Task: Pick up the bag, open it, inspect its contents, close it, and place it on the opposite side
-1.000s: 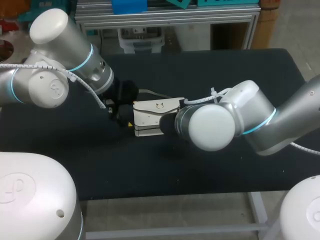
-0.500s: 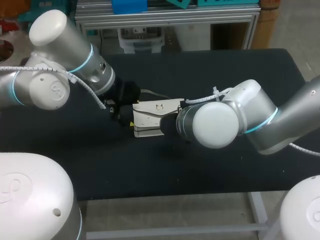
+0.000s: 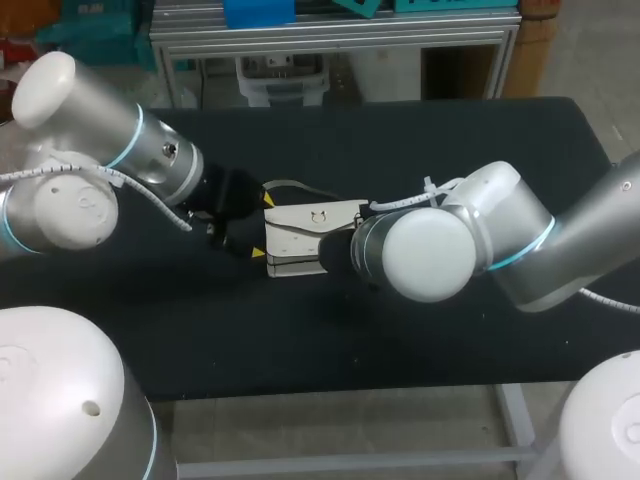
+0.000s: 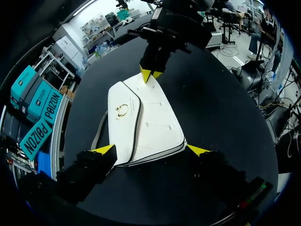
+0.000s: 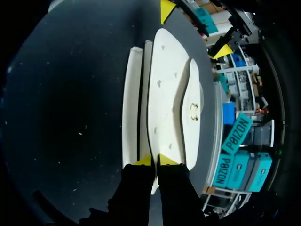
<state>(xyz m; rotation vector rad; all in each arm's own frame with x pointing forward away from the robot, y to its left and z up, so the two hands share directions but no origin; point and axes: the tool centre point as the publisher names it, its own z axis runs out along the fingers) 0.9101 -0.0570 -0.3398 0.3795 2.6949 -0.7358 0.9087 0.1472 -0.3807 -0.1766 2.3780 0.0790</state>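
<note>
At the middle of the black table lies the white flap bag, of smooth leather-like material. It rests flat on its back, flap uppermost, and its small gold clasp looks fastened. We treat the bag as the landmark throughout.

At one short end of the bag our left gripper stands spread wide, one yellow tip off each corner. It straddles that end without clamping it, and we cannot tell whether either tip touches. We judge that this stance frames the bag for a grasp across its width.

At the opposite short end our right gripper is drawn narrow, both tips pressed onto the bag's edge from two sides. We judge that this pinch steadies the bag against sliding while the other end is taken.

Beside the bag's flap side trails a thin grey strap, slack on the table.

Opening, inspection and transfer are not yet done.
</note>
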